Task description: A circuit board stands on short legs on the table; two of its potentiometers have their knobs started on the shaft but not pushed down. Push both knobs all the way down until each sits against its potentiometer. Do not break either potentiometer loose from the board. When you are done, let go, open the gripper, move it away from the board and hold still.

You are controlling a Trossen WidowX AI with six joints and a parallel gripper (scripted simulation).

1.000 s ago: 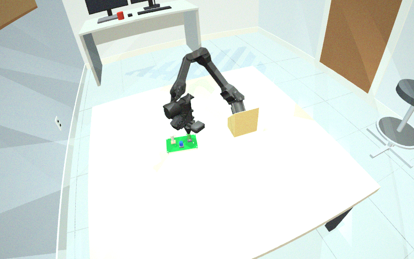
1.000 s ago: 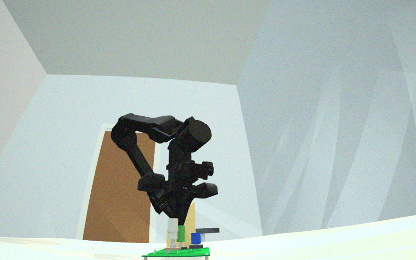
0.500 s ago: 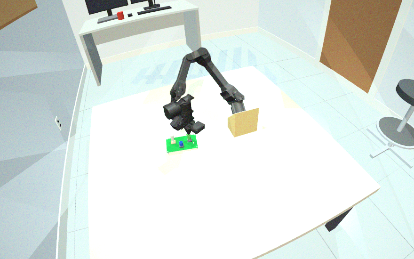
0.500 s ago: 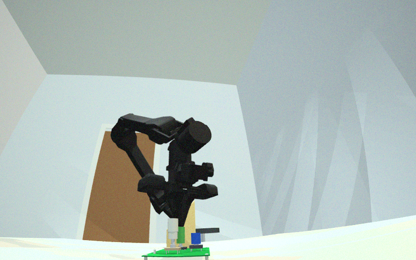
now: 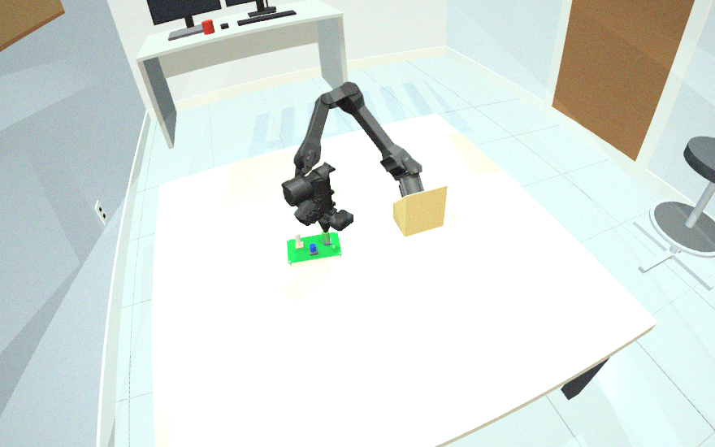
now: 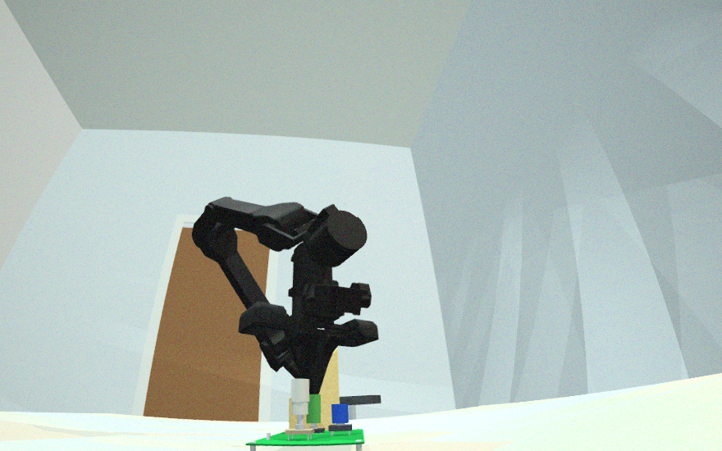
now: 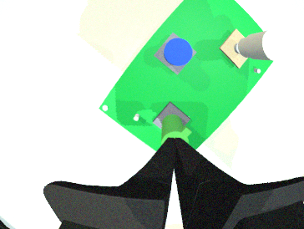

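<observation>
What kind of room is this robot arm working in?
Probably an office or small lab: there's a white desk with computer monitors, a keyboard and a red mug, plus a round-seated stool.

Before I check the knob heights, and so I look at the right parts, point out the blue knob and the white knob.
blue knob (image 5: 312, 246) (image 6: 340, 413) (image 7: 178, 52): top, exterior, wrist; its body or cap
white knob (image 6: 300, 391): exterior; its upper body

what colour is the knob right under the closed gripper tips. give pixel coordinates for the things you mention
Green; the exterior view shows the knob (image 5: 326, 236) (image 6: 314, 408) (image 7: 172, 125) best.
</observation>
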